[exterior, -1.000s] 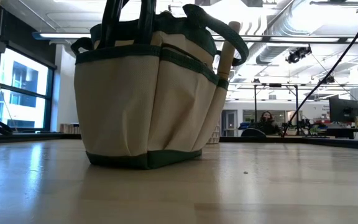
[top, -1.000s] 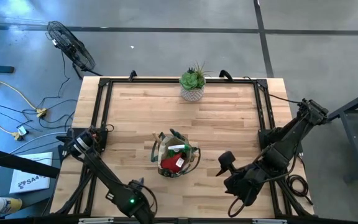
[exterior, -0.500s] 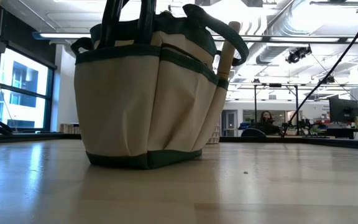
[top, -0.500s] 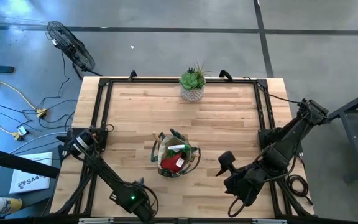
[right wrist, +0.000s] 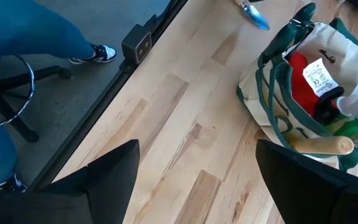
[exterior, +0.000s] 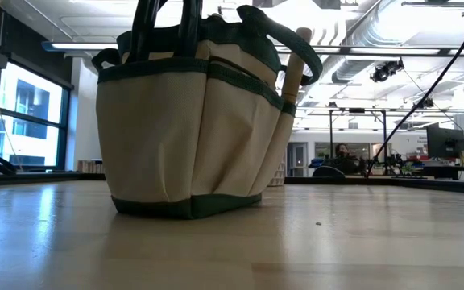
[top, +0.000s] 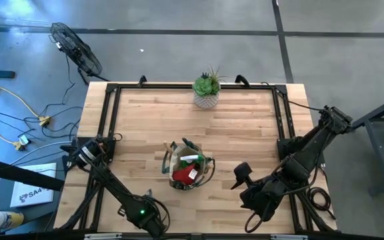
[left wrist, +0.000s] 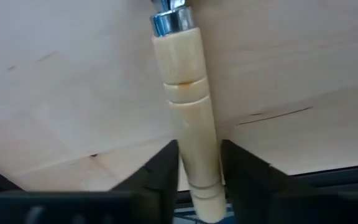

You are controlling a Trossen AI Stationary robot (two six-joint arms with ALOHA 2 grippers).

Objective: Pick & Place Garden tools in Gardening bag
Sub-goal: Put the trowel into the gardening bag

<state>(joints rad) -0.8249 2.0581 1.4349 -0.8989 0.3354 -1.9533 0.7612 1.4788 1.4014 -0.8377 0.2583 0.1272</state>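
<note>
The gardening bag [top: 176, 162] [exterior: 188, 137] stands upright on its base at the middle of the table. In it show a red glove [top: 191, 175], a green spray bottle [right wrist: 353, 127] and dark handles [exterior: 147, 24]. A wooden handle [right wrist: 321, 145] sticks out of a side pocket. My left gripper [left wrist: 199, 149] is at the table's near edge, left of the bag, shut on the wooden handle of a garden tool [left wrist: 188, 106]. My right gripper [right wrist: 197, 180] hangs open above the table, right of the bag [right wrist: 260, 81]. The tool's blue blade [right wrist: 253, 14] lies on the table left of the bag. My left gripper pinches the tool's wooden handle [left wrist: 197, 155] between its two fingers, near the handle's free end. The fingers come steeply from above and lie across the handle. The tool lies flat on the table, its metal collar [left wrist: 171, 22] away from the fingers and its free end over the near edge.
A succulent in a white pot [top: 206, 90] stands at the middle of the far edge. A black frame [top: 112, 113] runs along the table's sides. A seated person's legs [right wrist: 36, 31] and a chair base are just off the near edge. Bare wood lies on either side of the bag.
My left hand has sunk a little toward the table at the near edge. The bag and my right arm have kept still.
</note>
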